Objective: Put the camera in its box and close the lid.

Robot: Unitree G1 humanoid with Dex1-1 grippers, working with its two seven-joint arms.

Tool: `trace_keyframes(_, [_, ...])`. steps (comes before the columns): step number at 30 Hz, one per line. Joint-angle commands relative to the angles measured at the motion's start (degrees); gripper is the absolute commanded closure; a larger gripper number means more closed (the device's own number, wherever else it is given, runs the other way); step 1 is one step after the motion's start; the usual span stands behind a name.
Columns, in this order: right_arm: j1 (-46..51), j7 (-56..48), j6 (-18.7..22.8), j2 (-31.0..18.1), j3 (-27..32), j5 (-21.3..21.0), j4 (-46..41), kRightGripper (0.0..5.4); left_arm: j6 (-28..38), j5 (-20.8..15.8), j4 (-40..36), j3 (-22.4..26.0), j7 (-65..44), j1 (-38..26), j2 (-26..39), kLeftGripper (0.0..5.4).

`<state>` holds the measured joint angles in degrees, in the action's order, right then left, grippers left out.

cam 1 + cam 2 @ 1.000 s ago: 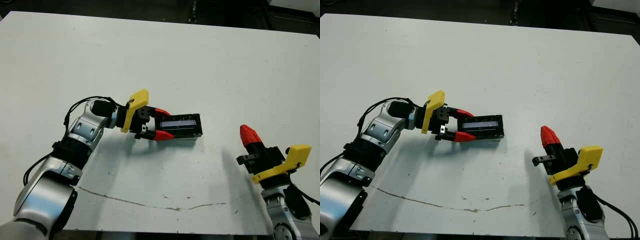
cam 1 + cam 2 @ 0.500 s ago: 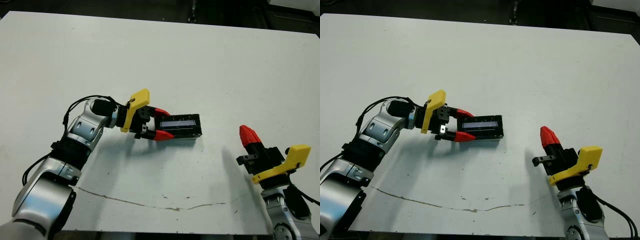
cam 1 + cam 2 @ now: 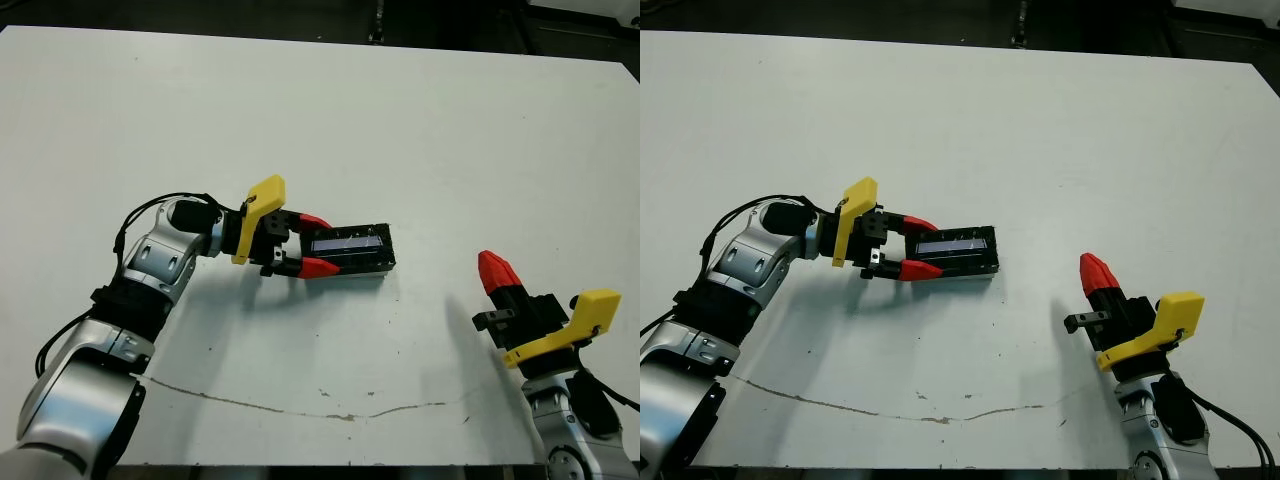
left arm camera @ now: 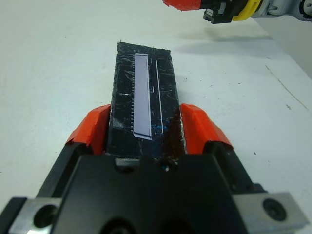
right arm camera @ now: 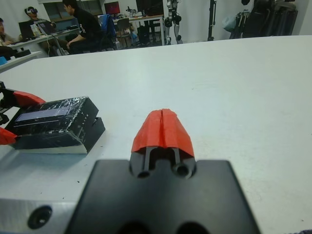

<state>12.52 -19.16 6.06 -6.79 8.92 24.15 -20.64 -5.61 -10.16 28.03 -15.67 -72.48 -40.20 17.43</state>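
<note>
Lid [image 3: 349, 243] seated on box [image 5: 73, 139] on worktop [image 3: 420, 130], my left hand [image 3: 306, 243] clamping its end, my right hand [image 3: 497, 272] pinched shut on nothing, well apart.

lighting bright and even across the white table [image 3: 420, 110], overhead source. soft shadows fall toward the lower edge of the head views: one under the left arm [image 3: 160, 265], one beside the right gripper [image 3: 497, 272] at lower right. dark band along the top edge beyond the table. lid [image 4: 145, 97] glossy, speckled glints on its black surface, pale strip reflecting strongly in the left wrist view. near gripper bodies at the bottom of both wrist views slightly soft. people [image 5: 83, 29] at upper left of the right wrist view out of focus.
</note>
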Motion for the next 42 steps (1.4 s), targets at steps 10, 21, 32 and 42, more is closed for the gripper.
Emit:
trace_keyframes(10, [0.4,-0.8,-0.8,-0.6,0.4,0.3,1.0,5.40,-1.0,-1.7,3.8,6.3,-0.8,0.7,6.9,2.25])
trace_keyframes(21, [0.5,0.0,0.2,-0.9,0.2,-0.7,0.1,5.40,-0.2,-4.5,6.0,9.8,-2.6,1.6,6.8,3.05])
trace_keyframes(32, [0.3,-1.2,-1.2,-0.3,0.4,0.7,1.4,5.40,-0.5,1.3,0.4,4.5,-0.4,2.4,7.1,3.31])
trace_keyframes(42, [0.5,-0.8,-0.8,-0.9,0.2,0.2,0.9,5.40,-1.0,0.4,0.7,6.4,0.6,3.5,7.8,1.89])
